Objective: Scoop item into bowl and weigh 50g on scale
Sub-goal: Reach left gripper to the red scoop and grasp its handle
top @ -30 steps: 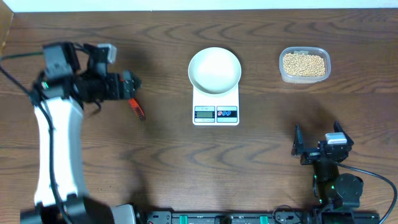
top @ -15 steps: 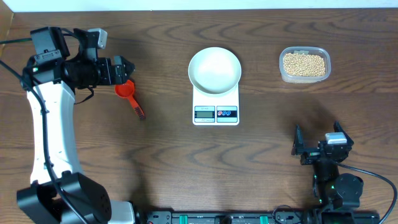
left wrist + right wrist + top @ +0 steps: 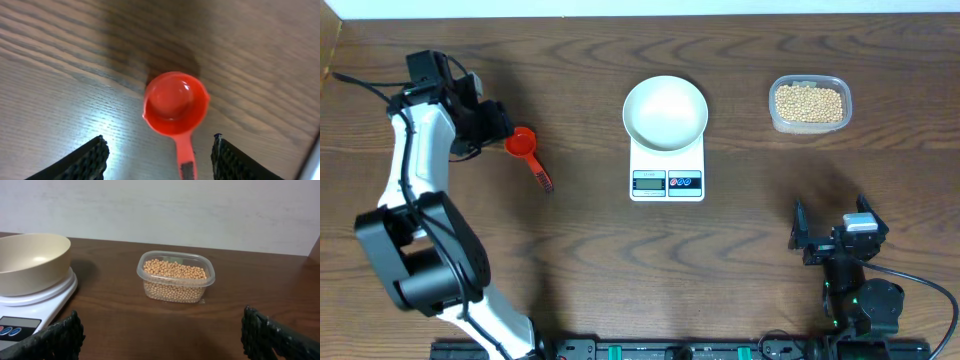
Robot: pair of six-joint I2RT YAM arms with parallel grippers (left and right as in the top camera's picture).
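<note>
Left gripper (image 3: 160,159) spread wide over a glossy red scoop (image 3: 175,102).
It held nothing; the round plastic scoop lay on the grained wooden table (image 3: 580,250). The right gripper (image 3: 160,335) gaped too. Smooth tan beans (image 3: 808,102) filled the clear tub (image 3: 772,112), apart from the white bowl (image 3: 665,112) on the rectangular scale (image 3: 667,181).

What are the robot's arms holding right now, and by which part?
Nothing. The left end effector hovers open over the red scoop without touching it; the right end effector is open and empty.
</note>
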